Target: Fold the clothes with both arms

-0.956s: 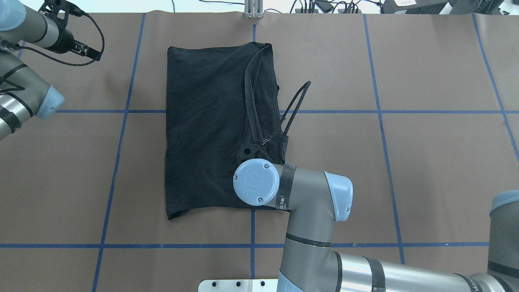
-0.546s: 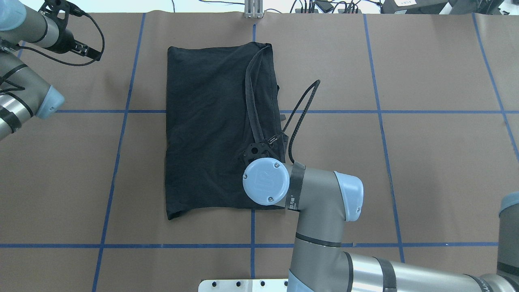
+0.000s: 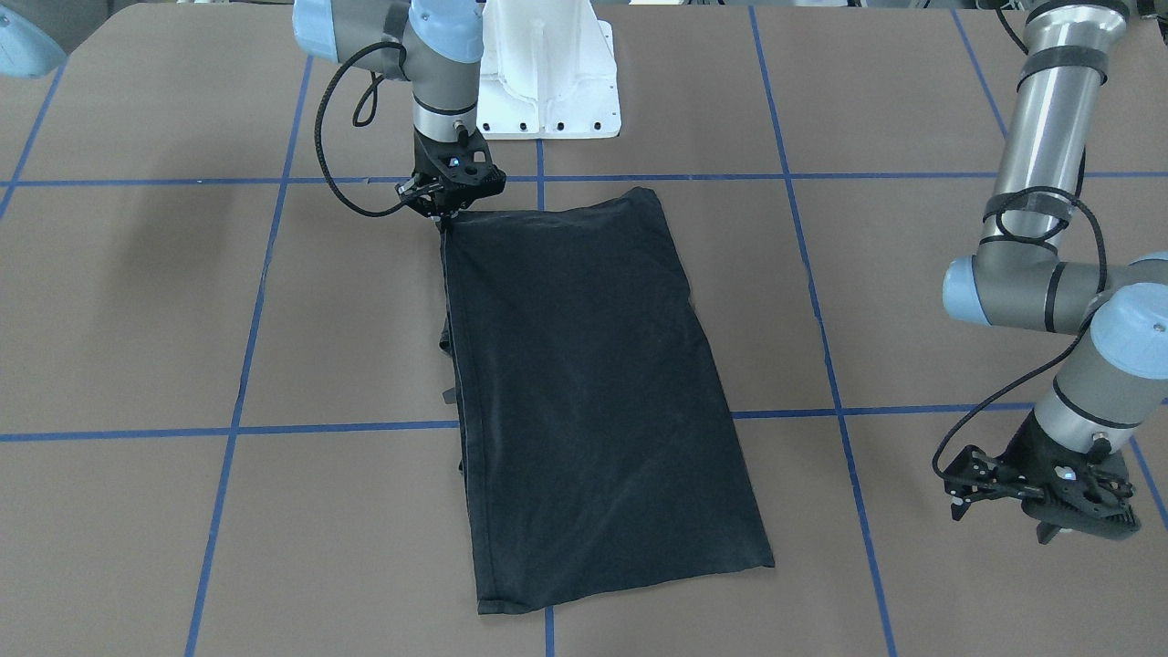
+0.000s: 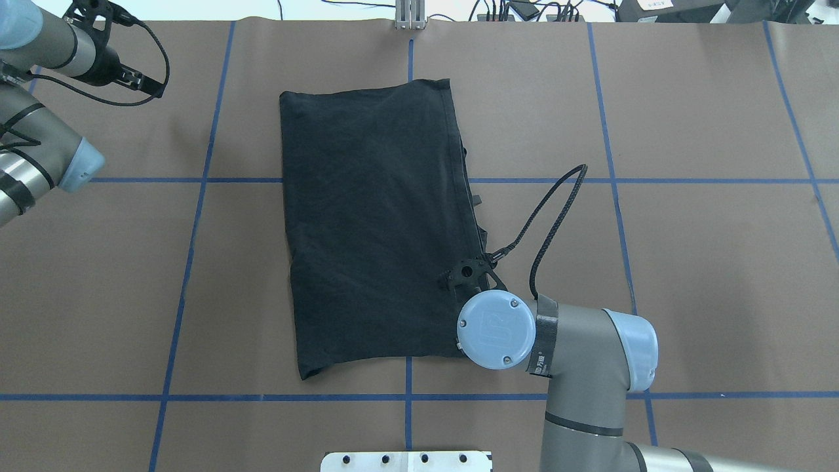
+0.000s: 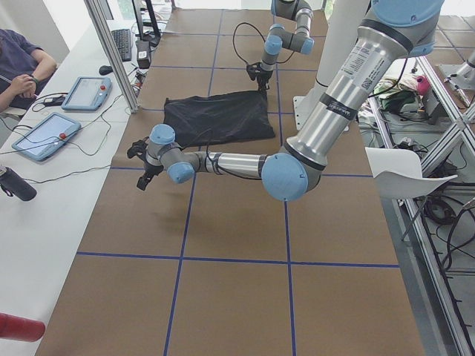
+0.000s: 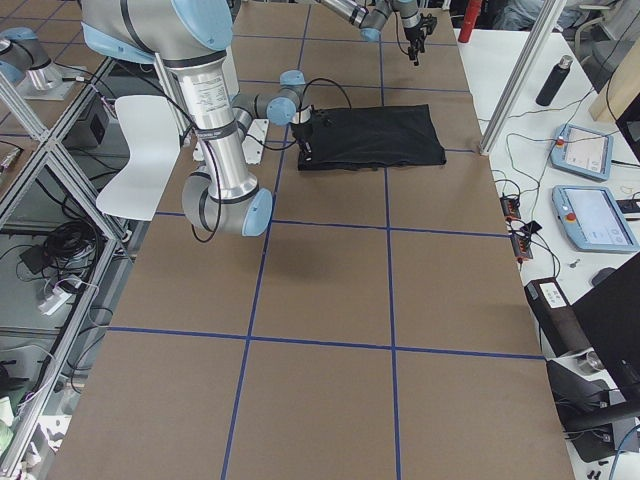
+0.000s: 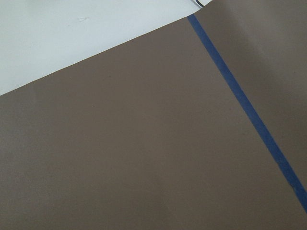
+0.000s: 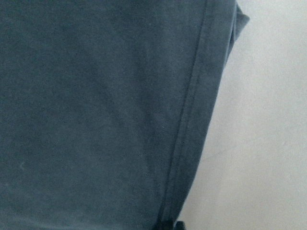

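The black T-shirt [image 4: 373, 216] lies folded in a long rectangle on the brown table, with no chest graphic showing. It also shows in the front view [image 3: 584, 383]. My right gripper [image 3: 444, 217] points down at the shirt's corner nearest the robot, on its right side, and is shut on the hem there. In the right wrist view the hem [image 8: 192, 143] runs down to the dark fingertips [image 8: 168, 225]. My left gripper [image 3: 1049, 525] hovers over bare table far to the left, away from the shirt. It is empty and looks open.
A white pedestal base [image 3: 547, 82] stands at the robot's edge of the table. Blue tape lines [image 4: 406, 396] cross the brown table cover. A loose black cable [image 4: 550, 216] loops off the right wrist beside the shirt. Tablets and an operator [image 5: 22, 67] sit at the far side.
My right gripper has moved right and toward the robot, pulling the shirt's raised right edge flat and straight. The whole shirt has slid slightly right. The left arm has not moved.
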Robot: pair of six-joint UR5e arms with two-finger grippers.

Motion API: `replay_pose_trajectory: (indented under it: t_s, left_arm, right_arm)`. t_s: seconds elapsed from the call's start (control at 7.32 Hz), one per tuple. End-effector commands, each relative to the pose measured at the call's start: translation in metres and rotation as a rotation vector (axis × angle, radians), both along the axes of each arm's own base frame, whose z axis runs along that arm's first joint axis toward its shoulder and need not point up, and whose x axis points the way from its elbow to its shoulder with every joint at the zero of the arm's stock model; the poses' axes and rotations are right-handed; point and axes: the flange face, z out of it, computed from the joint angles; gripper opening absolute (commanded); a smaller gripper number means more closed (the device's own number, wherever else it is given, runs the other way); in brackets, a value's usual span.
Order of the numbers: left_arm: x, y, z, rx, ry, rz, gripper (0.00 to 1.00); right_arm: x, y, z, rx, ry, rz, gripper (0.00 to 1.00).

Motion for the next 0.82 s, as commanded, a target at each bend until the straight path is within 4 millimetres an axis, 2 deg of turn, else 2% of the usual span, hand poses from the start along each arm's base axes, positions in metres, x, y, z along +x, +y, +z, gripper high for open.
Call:
replay_pose_trajectory:
  t_s: [0.0, 0.27, 0.41, 0.55, 0.68]
  left_arm:
    - [0.0, 0.0, -0.005, 0.006, 0.004, 0.001, 1.0]
    - [0.004, 0.006, -0.02, -0.037, 0.085, 0.014, 1.0]
    - [-0.002, 0.03, -0.022, -0.077, 0.149, 0.008, 1.0]
    - [-0.007, 0.055, -0.038, -0.115, 0.222, -0.04, 1.0]
    - [0.007, 0.097, -0.047, -0.163, 0.281, -0.051, 1.0]
  right_arm:
    - [0.007, -0.012, -0.008, -0.021, -0.023, 0.055, 1.0]
    - [0.037, -0.063, -0.021, -0.046, -0.139, 0.102, 1.0]
    - [0.058, -0.09, -0.025, -0.08, -0.174, 0.122, 1.0]
    - [0.079, -0.115, -0.025, -0.1, -0.185, 0.157, 1.0]
    - [0.097, -0.134, -0.025, -0.114, -0.198, 0.182, 1.0]
